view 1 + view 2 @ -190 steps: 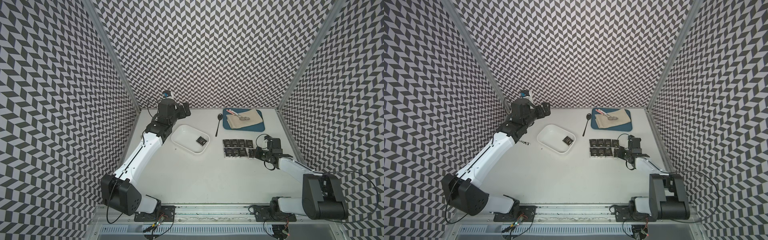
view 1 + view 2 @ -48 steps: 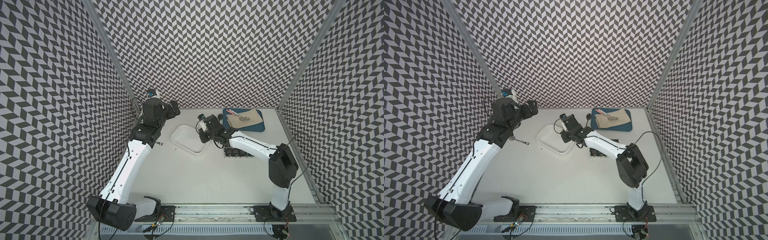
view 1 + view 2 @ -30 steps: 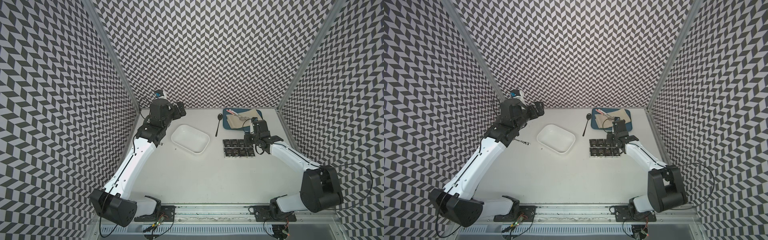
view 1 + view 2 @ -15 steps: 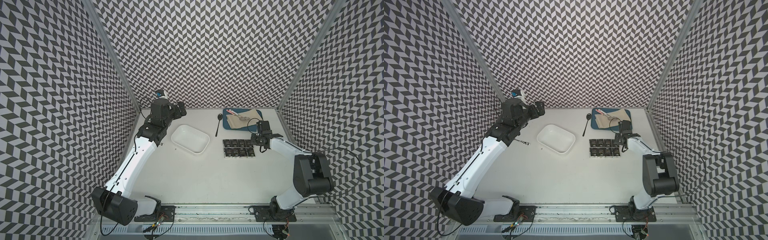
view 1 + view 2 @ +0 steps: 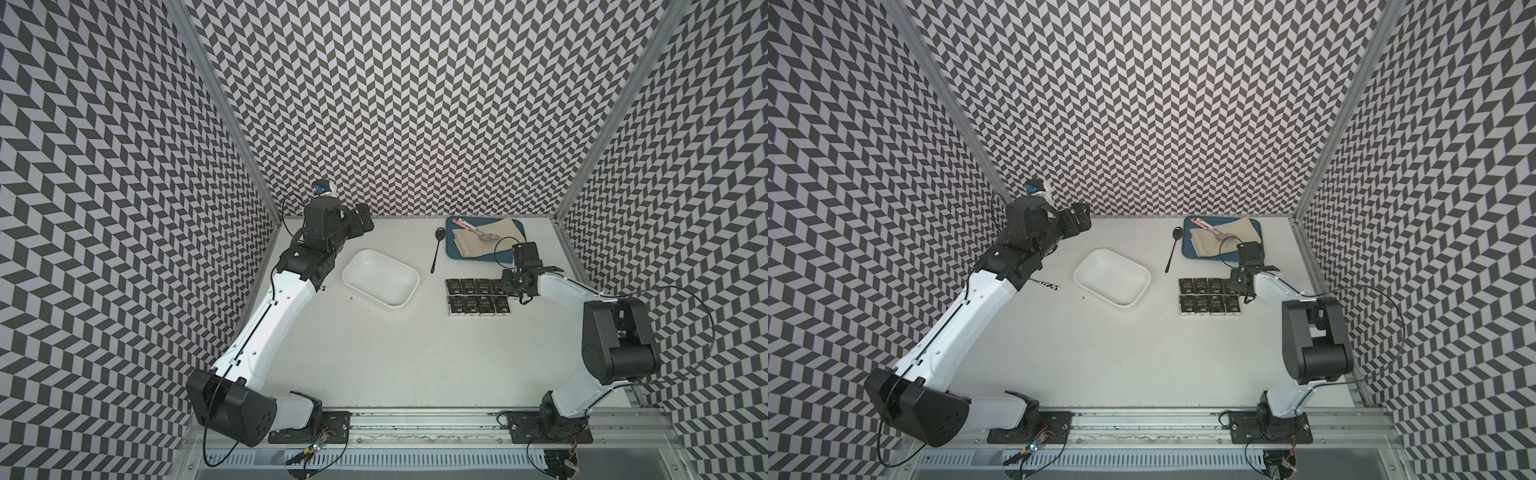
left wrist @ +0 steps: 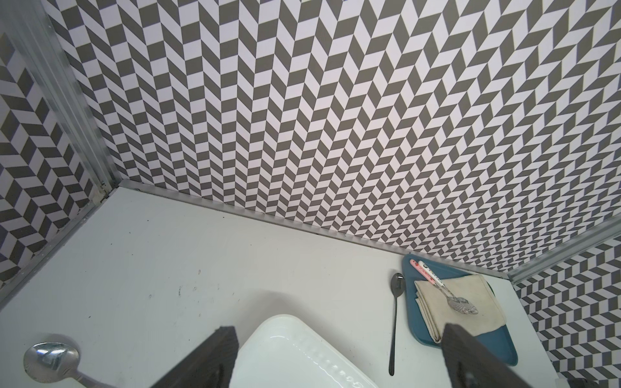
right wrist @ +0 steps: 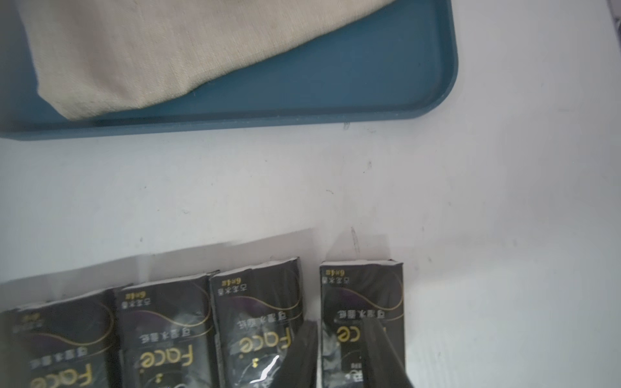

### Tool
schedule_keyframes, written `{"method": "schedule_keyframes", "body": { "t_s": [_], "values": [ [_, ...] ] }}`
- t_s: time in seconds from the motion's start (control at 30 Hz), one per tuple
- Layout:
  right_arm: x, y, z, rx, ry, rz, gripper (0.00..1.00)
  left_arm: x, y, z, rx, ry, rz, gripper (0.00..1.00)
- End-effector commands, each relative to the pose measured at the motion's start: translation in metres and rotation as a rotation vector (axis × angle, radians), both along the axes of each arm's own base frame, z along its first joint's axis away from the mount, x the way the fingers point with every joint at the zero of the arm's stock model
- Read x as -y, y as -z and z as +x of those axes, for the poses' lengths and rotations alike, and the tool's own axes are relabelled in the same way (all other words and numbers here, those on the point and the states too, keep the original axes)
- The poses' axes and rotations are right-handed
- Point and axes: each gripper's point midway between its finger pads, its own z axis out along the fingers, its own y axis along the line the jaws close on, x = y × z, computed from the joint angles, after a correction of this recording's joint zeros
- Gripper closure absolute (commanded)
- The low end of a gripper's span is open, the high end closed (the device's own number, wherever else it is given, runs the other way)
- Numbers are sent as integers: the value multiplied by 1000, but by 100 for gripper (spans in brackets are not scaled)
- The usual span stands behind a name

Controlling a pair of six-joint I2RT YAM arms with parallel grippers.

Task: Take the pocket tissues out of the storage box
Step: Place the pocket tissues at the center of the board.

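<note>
The white storage box (image 5: 380, 282) lies empty left of the middle of the table in both top views, also (image 5: 1112, 281). Several black pocket tissues (image 5: 478, 297) lie right of it in two neat rows. My right gripper (image 7: 341, 349) hovers low over the right end of the far row, open by a narrow gap. The end packet (image 7: 361, 295) lies flat on the table under its fingers. My left gripper (image 6: 339, 329) hangs wide open and empty above the box's far left corner (image 6: 292, 356).
A blue tray (image 5: 450, 237) with a beige cloth (image 5: 482, 245) and a spoon on it stands at the back right, just beyond the packets. A black spoon (image 5: 437, 249) lies between tray and box. A silver spoon (image 6: 50, 361) lies under my left arm.
My right gripper came down over the right end of the far row with a packet and its jaws have parted, leaving the packet on the table. The left arm has barely moved.
</note>
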Motion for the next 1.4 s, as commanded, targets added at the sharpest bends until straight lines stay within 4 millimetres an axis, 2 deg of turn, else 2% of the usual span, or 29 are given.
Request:
{"method": "schedule_keyframes", "body": {
  "t_s": [0.0, 0.1, 0.37, 0.5, 0.6, 0.73, 0.8, 1.0, 1.37],
  "values": [
    [15, -27, 14, 117, 62, 96, 60, 2, -21, -2, 46, 10, -7, 1],
    [27, -15, 7, 112, 90, 170, 54, 3, -22, -2, 51, 14, -11, 1],
    [38, 2, -3, 116, 123, 255, 53, 17, -24, 1, 55, 41, -2, 1],
    [31, 12, -7, 94, 95, 294, 53, 28, -23, 2, 57, 63, 0, 1],
    [32, 16, -10, 88, 102, 285, 54, 34, -18, 3, 46, 68, 10, 1],
    [29, 20, -10, 84, 90, 298, 64, 40, -13, 3, 37, 75, 14, 1],
    [29, 24, -10, 73, 89, 301, 66, 41, -13, 3, 39, 77, 13, 1],
    [28, 40, -14, 42, 89, 300, 66, 45, -17, 1, 45, 78, 17, 1],
    [13, 42, -7, 35, 15, 266, 66, 48, -15, 4, 41, 73, 28, 1]
  ]
}}
